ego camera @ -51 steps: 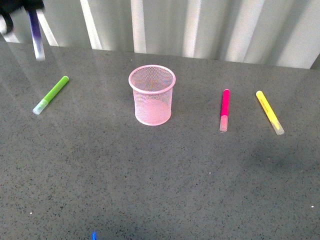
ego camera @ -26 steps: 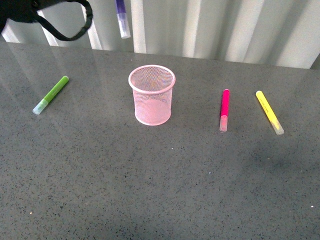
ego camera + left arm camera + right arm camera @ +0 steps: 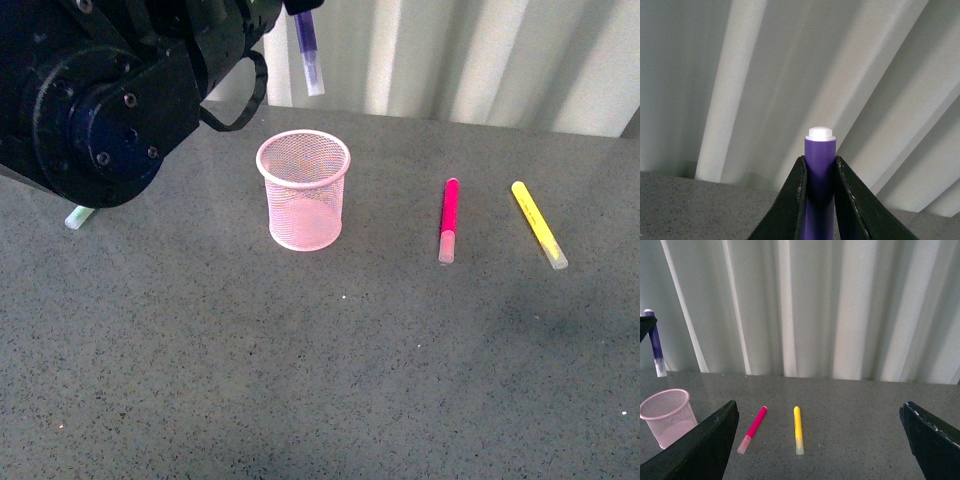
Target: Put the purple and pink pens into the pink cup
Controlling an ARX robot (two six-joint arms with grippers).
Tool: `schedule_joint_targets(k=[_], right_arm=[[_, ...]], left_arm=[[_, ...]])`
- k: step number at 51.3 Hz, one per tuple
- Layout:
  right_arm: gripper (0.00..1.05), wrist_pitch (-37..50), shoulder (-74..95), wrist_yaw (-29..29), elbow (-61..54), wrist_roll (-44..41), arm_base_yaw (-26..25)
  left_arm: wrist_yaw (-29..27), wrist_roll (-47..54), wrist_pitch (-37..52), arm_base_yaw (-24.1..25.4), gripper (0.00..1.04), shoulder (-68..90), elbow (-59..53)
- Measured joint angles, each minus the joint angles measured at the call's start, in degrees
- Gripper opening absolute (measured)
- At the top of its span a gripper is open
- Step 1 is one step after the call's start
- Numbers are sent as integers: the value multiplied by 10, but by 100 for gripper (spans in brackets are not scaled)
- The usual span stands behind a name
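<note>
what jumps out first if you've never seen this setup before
The bulky black left arm fills the front view's upper left, and the left gripper is clamped on a purple pen that hangs cap-down above the pink cup. To the cup's right, a pink pen and a yellow marker lie flat on the grey table.

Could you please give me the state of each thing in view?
Dark purple marker pen: held aloft, cap down, outside the cup.
Pale-pink wire-mesh cup: upright, empty.
Magenta-pink marker pen: lying flat on the table.
Yellow marker: lying flat too.
Left gripper: jaws shut on the dark purple marker pen.
Right gripper: jaws open, empty.
</note>
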Motion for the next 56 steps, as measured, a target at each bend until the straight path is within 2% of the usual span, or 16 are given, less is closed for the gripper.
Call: schedule_joint_targets(k=[27, 51, 56], right_arm=[[98, 0, 0, 0, 0, 0, 0], [98, 0, 0, 0, 0, 0, 0], [98, 0, 0, 0, 0, 0, 0]], left_arm=[[-9, -11, 41, 17, 12, 71, 10], [-5, -24, 57, 4, 12, 86, -14], [9, -23, 59, 3, 27, 86, -14]])
